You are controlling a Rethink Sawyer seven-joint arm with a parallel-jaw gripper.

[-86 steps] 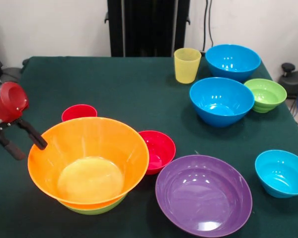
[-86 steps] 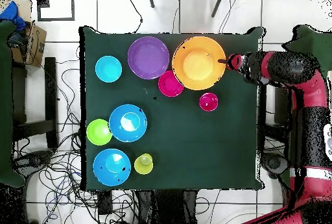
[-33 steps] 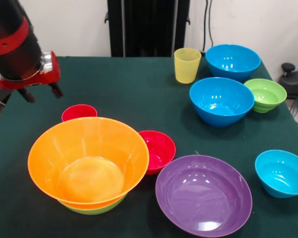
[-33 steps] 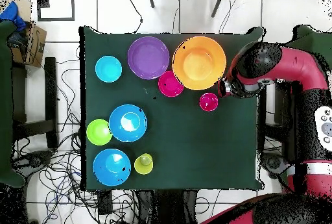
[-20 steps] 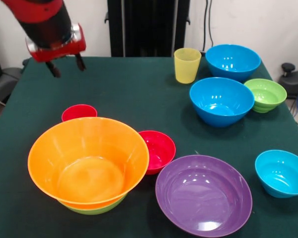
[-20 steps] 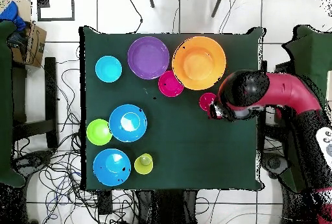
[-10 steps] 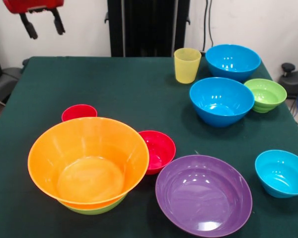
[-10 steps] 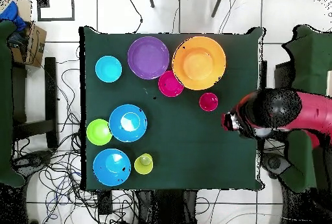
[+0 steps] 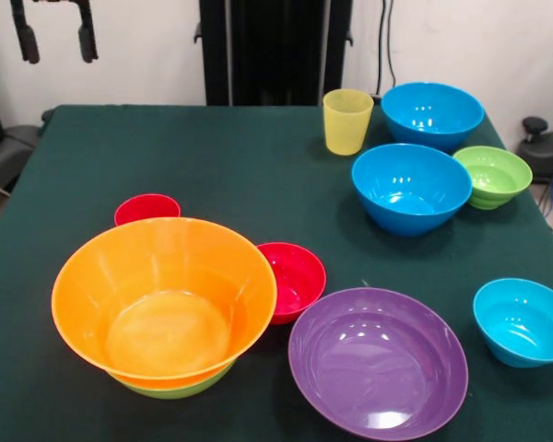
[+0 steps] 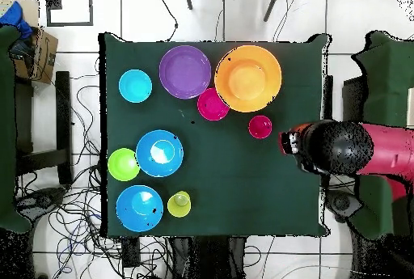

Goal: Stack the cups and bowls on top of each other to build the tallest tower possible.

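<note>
Front view, 10 o'clock corner: gripper (image 9: 55, 46) high above the table (image 9: 212, 157), spread wide, holding nothing. Tower (image 9: 161, 304) at 7 o'clock, orange bowl nested over a lime-green one, close to the near table edge. Likely risks: clipping the orange rim when descending for the red cup (image 9: 146, 208) just behind it; shoving the small red bowl (image 9: 290, 276) just beside it. Open room only across the table's middle, toward 12 o'clock.

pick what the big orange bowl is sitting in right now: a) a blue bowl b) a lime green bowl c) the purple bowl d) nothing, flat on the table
b: in the front view a lime green bowl rim shows just under the big orange bowl, while the purple bowl lies apart beside it.
</note>
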